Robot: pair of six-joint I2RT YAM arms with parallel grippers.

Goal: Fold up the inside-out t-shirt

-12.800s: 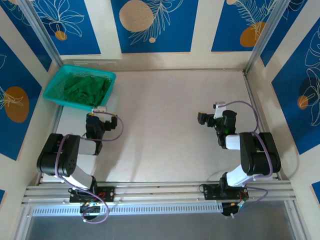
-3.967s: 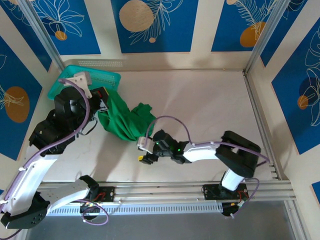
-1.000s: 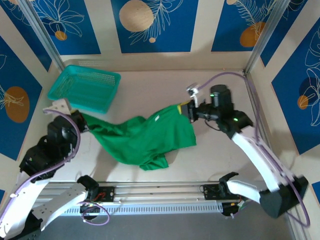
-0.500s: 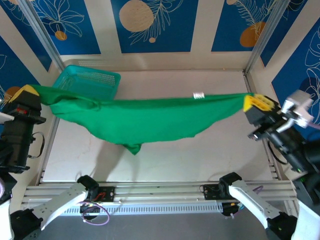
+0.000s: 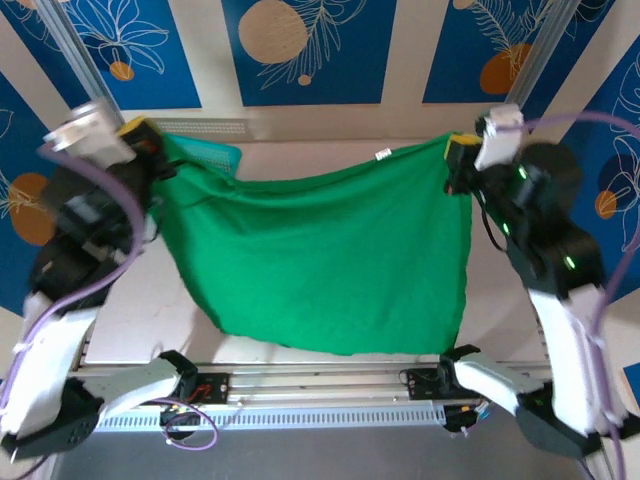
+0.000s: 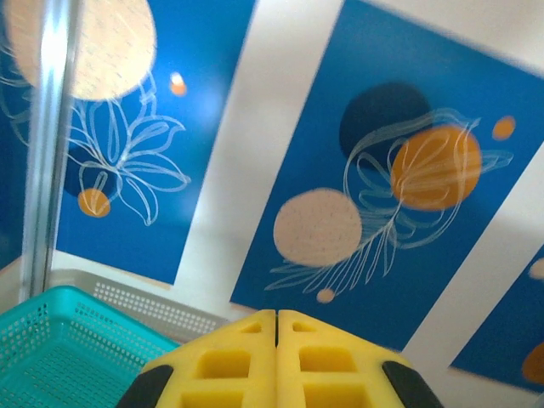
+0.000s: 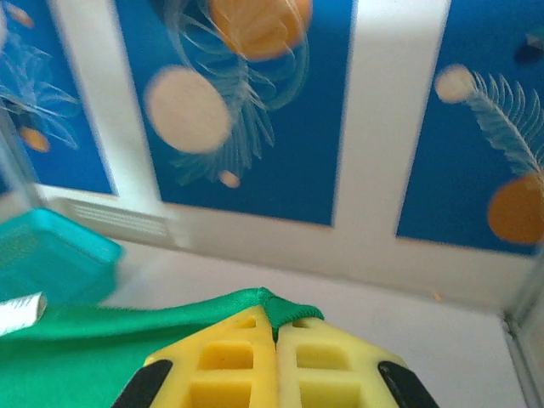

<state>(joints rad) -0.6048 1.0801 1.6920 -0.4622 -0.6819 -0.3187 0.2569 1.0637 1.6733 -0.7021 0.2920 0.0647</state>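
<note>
Shirt aloft, spread wide. You have the green t-shirt (image 5: 330, 260) hanging as a broad sheet between the two arms. Its top edge is strung from right beside the teal mesh basket (image 5: 222, 153) out to the far side of the table (image 5: 150, 300) from the basket. The lower hem hangs toward the arm bases, well apart from the basket. A small pale neck label (image 5: 382, 154) sits on the top edge, between the basket and the right arm.

Left gripper (image 5: 135, 128): raised just beside the basket, jaws fully closed. The top view shows the shirt's basket-side corner running up into it. In your left wrist view the yellow fingers (image 6: 225, 364) meet flush, no cloth visible between them there, with the basket low at the edge.

Right gripper (image 5: 462, 145): well apart from the basket, jaws fully closed on the shirt's other top corner. The right wrist view shows green hem pinched in the seam between its fingers (image 7: 223, 355), with cloth trailing off toward the basket.
</note>
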